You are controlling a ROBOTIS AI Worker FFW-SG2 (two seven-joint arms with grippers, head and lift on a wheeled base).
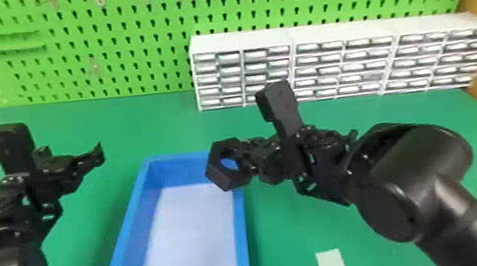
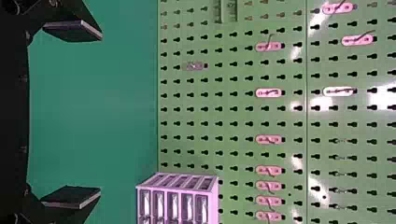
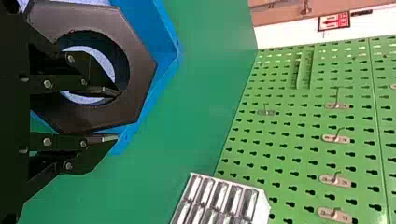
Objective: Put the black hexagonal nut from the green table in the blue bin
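Note the black hexagonal nut (image 1: 215, 173), pinched by one wall in the right gripper (image 3: 116, 115), seemingly above the far right corner of the blue bin (image 1: 241, 237). Count as done the lift from the green table (image 1: 282, 224); as remaining, centring, lowering, release. Compare the left gripper (image 2: 100, 113), spread wide. For signage, see the red-and-white sign (image 3: 334, 21) beyond, not transcribed here.

From the head, I look forward and down over the green bench (image 1: 142, 124); both wrist views face its far edge, closer, all sharing the green perforated pegboard (image 1: 202, 14).
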